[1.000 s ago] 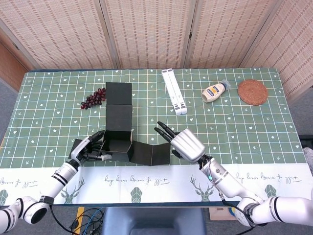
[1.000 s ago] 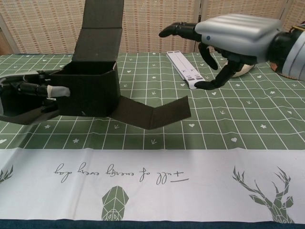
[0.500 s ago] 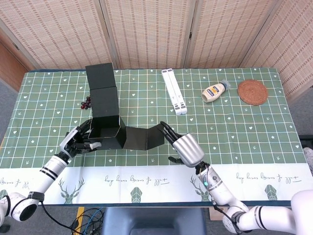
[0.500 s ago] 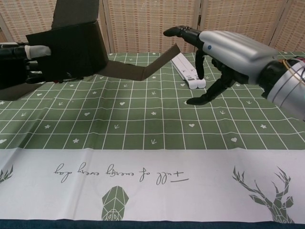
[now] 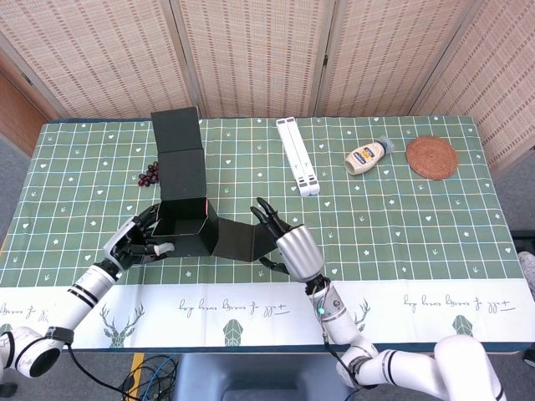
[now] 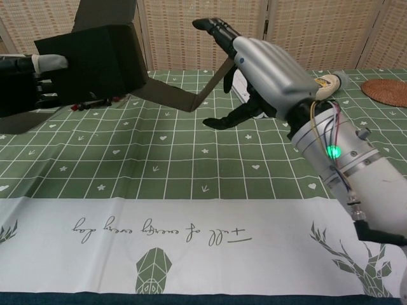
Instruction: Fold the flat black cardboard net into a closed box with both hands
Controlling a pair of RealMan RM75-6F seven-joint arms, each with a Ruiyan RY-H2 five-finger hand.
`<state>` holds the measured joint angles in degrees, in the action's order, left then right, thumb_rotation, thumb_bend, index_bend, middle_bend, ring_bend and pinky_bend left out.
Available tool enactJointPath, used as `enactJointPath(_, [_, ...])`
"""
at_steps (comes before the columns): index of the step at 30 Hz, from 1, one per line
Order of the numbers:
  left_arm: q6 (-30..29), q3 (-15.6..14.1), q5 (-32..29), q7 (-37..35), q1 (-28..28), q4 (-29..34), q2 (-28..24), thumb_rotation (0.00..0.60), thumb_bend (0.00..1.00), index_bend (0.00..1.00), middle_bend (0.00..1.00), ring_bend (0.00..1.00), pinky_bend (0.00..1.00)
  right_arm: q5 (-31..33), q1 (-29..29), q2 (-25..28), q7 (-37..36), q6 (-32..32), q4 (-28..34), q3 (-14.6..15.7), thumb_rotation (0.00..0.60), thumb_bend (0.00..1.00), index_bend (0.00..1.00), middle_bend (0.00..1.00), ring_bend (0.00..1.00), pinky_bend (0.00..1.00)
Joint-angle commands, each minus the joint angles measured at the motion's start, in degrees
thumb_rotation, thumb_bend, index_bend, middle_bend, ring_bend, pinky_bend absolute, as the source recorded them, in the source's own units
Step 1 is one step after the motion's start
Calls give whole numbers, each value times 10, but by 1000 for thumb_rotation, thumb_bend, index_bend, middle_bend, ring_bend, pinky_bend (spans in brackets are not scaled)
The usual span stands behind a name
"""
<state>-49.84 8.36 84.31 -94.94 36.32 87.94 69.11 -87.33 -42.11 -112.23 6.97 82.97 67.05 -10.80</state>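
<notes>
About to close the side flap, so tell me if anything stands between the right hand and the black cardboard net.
Nothing visible does. The right hand is open beside the loose side flap of the black cardboard net, with no other object between them. The left hand holds the folded part off the table.

The left hand [image 5: 138, 241] is raised at the left, its fingers closed around the black cardboard net [image 5: 188, 227]; the right hand [image 5: 284, 242] is raised mid-table, fingers spread, holding nothing.
</notes>
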Motion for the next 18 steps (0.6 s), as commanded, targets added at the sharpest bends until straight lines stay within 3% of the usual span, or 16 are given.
enactJointPath(1, [1,-5,6,-3,1,0,-3,600,81,215,238,595,813,-23,-15,-39,-31,23,-48,-19,600,67,0,0,526,956])
enactJointPath(9, [-4,-21,30,-13,3,-1,-10,600,82,215,238,595,813,-47,-46,-79,-53,40,-113,-42,600,146,0,0,526,956])
enactJointPath(18, [-8,-36,34,21,4,-23,-3,600,81,215,238,593,813,-71,-63,-51,-28,24,-97,-35,600,158,0,0,526,955])
